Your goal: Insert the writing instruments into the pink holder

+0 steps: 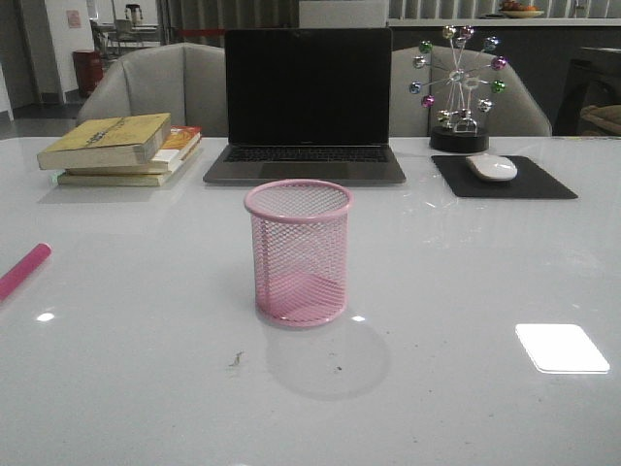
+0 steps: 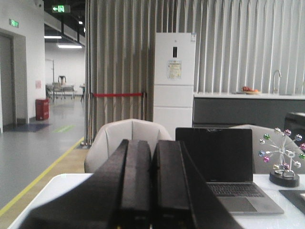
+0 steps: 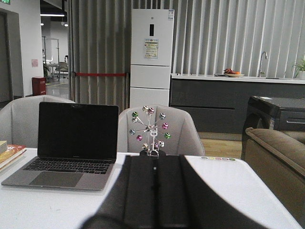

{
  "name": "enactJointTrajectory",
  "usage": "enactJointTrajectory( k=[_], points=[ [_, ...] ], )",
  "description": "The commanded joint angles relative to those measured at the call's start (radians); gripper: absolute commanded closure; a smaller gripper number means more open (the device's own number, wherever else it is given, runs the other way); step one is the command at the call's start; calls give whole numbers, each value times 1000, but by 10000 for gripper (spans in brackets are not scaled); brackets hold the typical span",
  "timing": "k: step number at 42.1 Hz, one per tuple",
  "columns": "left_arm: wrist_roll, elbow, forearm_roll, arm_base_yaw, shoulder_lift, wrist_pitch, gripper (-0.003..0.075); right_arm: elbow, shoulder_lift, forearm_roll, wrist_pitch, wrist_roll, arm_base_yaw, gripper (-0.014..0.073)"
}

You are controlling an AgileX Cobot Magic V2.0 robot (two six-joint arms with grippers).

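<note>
The pink wire-mesh holder stands upright in the middle of the white table, with nothing visible inside it. A magenta pink marker lies at the table's left edge, partly cut off by the frame. The lime green marker is out of view. Neither gripper shows in the front view. In the left wrist view my left gripper has its black fingers nearly closed with nothing visible between them. My right gripper is likewise nearly closed with nothing visible in it. Both point level toward the far side of the table.
Behind the holder sits an open laptop. A stack of books lies at the back left. At the back right are a black mouse pad with a white mouse and a ball ornament.
</note>
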Motion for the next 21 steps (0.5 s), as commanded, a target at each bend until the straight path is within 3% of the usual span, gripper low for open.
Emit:
enactJointTrajectory(
  k=[1, 8, 21],
  points=[
    [-8, -145, -9, -5, 102, 77, 625, -124, 98, -14, 37, -10, -4, 566],
    [-8, -261, -9, -5, 237, 280, 625, -225, 244, -14, 217, -10, -4, 566],
    [-8, -266, -9, -5, 393, 492, 625, -222, 451, -14, 443, -10, -4, 566]
  ],
)
